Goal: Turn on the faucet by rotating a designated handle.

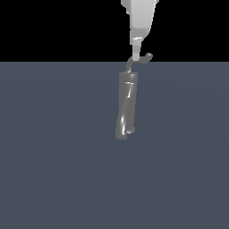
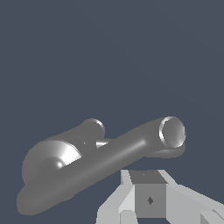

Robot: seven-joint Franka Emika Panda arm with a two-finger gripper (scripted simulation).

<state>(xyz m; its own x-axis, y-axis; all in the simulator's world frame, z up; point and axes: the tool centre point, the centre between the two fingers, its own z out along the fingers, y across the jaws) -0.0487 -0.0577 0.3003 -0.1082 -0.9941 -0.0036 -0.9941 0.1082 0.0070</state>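
One tall, shiny grey metal faucet (image 1: 125,105) stands near the middle of the flat blue-grey floor (image 1: 53,156), leaning slightly. One thin grey bent-rod handle (image 1: 139,60) tops it, its upturned tip at about 2 o'clock. One white robot gripper (image 1: 136,50) hangs at 12 o'clock, reaching the handle; whether it grips cannot be told.

Two views, one far, one close.
Exterior view faces me level from well back; my wrist view looks straight down, close over the faucet (image 2: 65,164). Both share faucet (image 1: 126,105) and handle (image 1: 139,59).
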